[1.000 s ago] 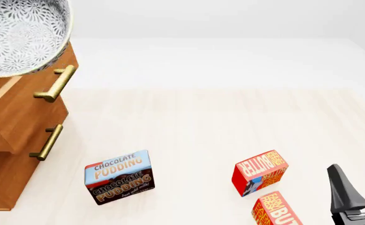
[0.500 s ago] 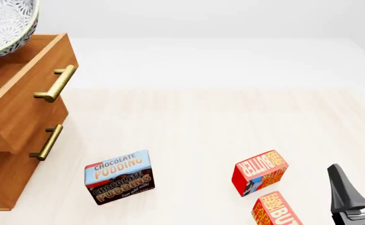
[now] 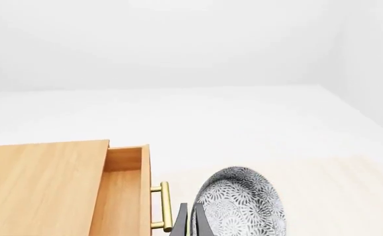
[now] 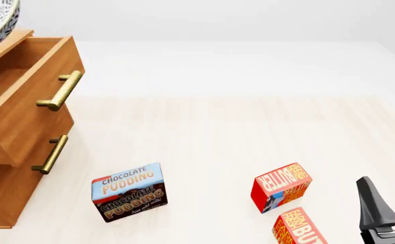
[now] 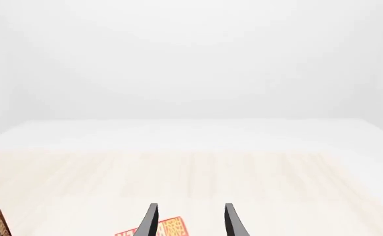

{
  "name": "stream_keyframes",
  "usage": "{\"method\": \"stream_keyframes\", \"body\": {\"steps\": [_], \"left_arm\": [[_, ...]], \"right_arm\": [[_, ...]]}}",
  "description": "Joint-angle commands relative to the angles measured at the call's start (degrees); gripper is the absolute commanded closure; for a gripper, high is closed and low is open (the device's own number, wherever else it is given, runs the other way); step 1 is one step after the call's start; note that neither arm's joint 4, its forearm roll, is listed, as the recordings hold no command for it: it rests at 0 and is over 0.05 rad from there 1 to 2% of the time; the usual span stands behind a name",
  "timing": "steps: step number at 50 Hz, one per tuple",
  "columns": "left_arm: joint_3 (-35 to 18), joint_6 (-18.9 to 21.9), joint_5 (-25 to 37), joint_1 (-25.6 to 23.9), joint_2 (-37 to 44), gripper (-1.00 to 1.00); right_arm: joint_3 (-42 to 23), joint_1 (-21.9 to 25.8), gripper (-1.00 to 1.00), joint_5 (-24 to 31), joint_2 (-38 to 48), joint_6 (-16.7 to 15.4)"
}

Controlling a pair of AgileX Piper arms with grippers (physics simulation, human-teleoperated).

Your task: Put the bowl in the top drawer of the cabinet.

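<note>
Holding the round white bowl with the grey flower pattern [image 3: 241,202] by its rim, the left gripper [image 3: 190,222] has its jaws clamped on it, up in the air above the orange-brown wooden cabinet [image 4: 8,173] at the worktop's [image 4: 218,142] left edge. The top drawer [image 4: 31,96] with its brass bar handle [image 4: 61,90] is pulled out. The right gripper [image 5: 189,220], jaws apart, sits near the worktop's front right corner.

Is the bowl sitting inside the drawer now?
No. The bowl is held up on its edge by the left gripper, outside the open top drawer, past its brass handle.
</note>
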Motion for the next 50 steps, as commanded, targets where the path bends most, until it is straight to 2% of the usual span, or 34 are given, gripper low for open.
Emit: {"method": "stream_keyframes", "body": {"steps": [1,7,10,12,21,24,33,36,37,38,39,44,47,49,50], "left_arm": [[-0.41,0.13,-0.04,0.21,-0.25,1.0],[-1.79,-0.54,0.92,0.96,1.16,1.0],[-1.88,-3.57,2.08,1.15,2.0,1.0],[-2.7,-3.09,2.65,1.58,2.18,1.0],[-5.12,-6.01,4.97,3.24,4.73,1.0],[-4.95,-8.89,5.85,4.05,5.84,1.0],[-7.42,-11.18,7.68,5.29,7.47,1.0],[-7.06,-13.44,8.26,5.43,7.98,1.0],[-6.0,-16.45,8.78,5.31,8.34,1.0],[-6.26,-17.19,8.83,5.37,8.42,1.0],[-7.45,-15.54,9.05,5.3,8.64,1.0],[-7.81,-15.7,8.91,6.03,9.24,1.0],[-7.54,-16.11,8.71,6.47,9.78,1.0],[-5.94,-18.48,9.61,6.21,9.93,1.0],[-6.67,-18.35,9.57,5.88,9.63,1.0]], "right_arm": [[0.0,-0.06,-1.0,-0.13,0.0,-0.06],[0.0,-0.03,-1.0,0.07,0.0,-0.01],[0.01,-0.2,-1.0,0.38,0.0,0.14],[0.01,-0.19,-1.0,0.33,0.0,0.15],[0.0,0.04,-1.0,0.31,0.0,0.07],[0.0,0.04,-1.0,0.27,0.0,0.09],[0.0,0.1,-1.0,0.24,0.0,0.04],[0.0,0.12,-1.0,0.19,0.0,0.09],[0.0,0.14,-1.0,0.17,0.0,0.08],[0.0,0.12,-1.0,0.2,0.0,0.08],[0.01,0.16,-1.0,0.16,0.0,0.11],[0.0,0.2,-1.0,0.11,0.0,0.08],[0.01,0.17,-1.0,0.08,0.0,0.15],[0.01,0.12,-1.0,0.05,0.0,0.17],[0.01,0.15,-1.0,0.04,0.0,0.18]]}}
